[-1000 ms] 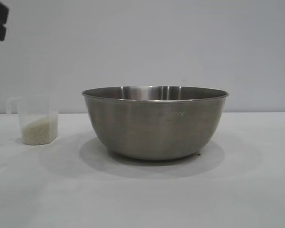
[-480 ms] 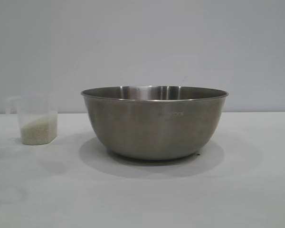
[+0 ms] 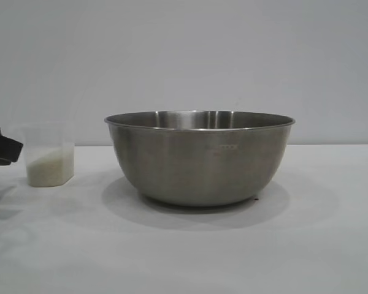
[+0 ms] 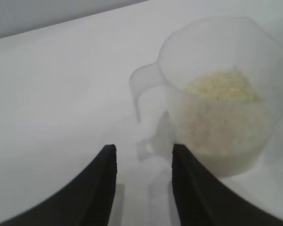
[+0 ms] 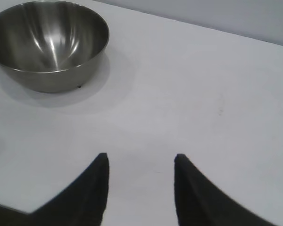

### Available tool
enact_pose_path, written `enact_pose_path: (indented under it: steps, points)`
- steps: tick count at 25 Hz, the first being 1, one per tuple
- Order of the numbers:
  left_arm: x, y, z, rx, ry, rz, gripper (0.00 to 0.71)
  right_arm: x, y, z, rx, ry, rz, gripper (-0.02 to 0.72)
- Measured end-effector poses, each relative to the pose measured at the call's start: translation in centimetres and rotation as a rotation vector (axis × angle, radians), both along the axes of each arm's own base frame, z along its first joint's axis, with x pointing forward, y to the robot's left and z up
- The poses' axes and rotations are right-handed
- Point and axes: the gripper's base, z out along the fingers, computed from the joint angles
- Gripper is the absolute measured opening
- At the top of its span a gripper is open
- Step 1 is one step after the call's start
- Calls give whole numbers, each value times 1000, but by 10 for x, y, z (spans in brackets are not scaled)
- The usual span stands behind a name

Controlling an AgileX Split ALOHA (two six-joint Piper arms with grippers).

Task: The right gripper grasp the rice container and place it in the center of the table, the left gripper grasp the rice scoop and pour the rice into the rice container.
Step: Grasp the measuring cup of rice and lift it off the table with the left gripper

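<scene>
Large round stainless-steel bowl (image 3: pixel 200 158) sits mid-frame on white tabletop (image 3: pixel 184 251): placement done. Left pincer (image 4: pixel 142 155), prongs apart, nears translucent plastic scoop (image 4: pixel 217 94) of rice (image 4: pixel 221 87), frame left; ungrasped. Right pincer (image 5: pixel 140 162) parted, empty.

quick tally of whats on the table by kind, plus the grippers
Steel bowl: 1, the rice container
Plastic cup: 1, the rice scoop, holding rice
Grippers: 2, the left gripper open by the scoop's handle, the right gripper open, away from the bowl
Total: 4
</scene>
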Motion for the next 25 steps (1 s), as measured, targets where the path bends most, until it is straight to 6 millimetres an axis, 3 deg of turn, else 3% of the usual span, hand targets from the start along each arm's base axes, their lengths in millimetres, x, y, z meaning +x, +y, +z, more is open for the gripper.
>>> enact_pose_path:
  steps: [8,10,13,20,25]
  points:
    - [27,-5,3,-21,-68,26,248,0,0,0,0,0,0,316]
    - [32,-8,5,-24,-87,6,111,0,0,0,0,0,0,316]
    - [40,-13,10,-26,-117,-35,0,0,0,0,0,0,0,316]
    - [51,-28,19,83,-184,-204,0,0,0,0,0,0,0,316]
    - [54,-39,48,267,-316,-347,0,0,0,0,0,0,0,316]
